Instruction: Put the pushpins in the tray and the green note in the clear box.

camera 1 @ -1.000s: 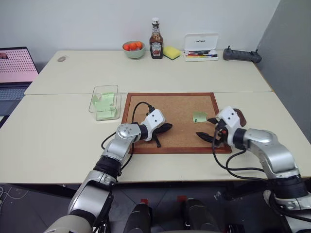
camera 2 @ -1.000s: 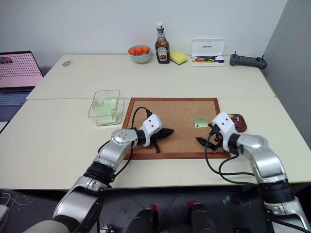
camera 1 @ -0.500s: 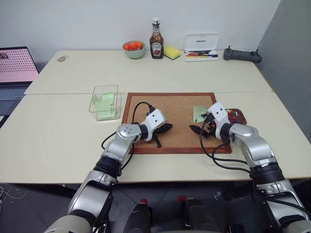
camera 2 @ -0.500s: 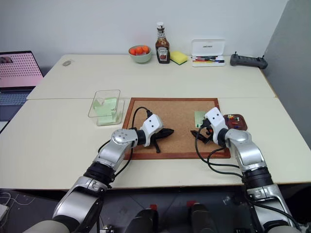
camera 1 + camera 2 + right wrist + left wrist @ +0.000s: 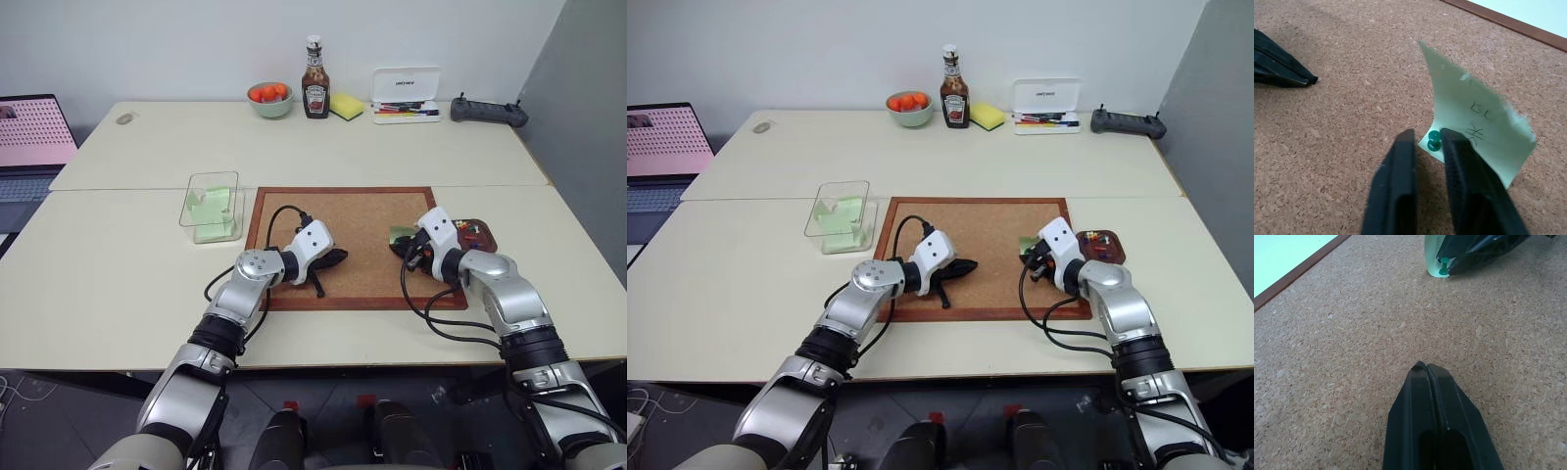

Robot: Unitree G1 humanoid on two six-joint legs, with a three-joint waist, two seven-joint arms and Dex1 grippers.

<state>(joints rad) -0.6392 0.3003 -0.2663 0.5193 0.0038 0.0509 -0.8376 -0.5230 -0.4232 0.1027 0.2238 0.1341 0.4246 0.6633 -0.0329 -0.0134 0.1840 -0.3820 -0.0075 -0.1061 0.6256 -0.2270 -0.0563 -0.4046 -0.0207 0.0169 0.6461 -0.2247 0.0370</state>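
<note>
At the far left a laptop is cut off by the picture's edge. The clear box sits just left of the cork board, with pale green slips inside. The left gripper rests pressed fully together over the board's near left part, holding nothing. On the board's right part, the right gripper has its fingers drawn narrow on either side of a green pushpin stuck in the green note, whose far side curls up; whether they pinch the pin is unclear. The tray, partly hidden behind that arm, holds small coloured pushpins, too tiny to count
</note>
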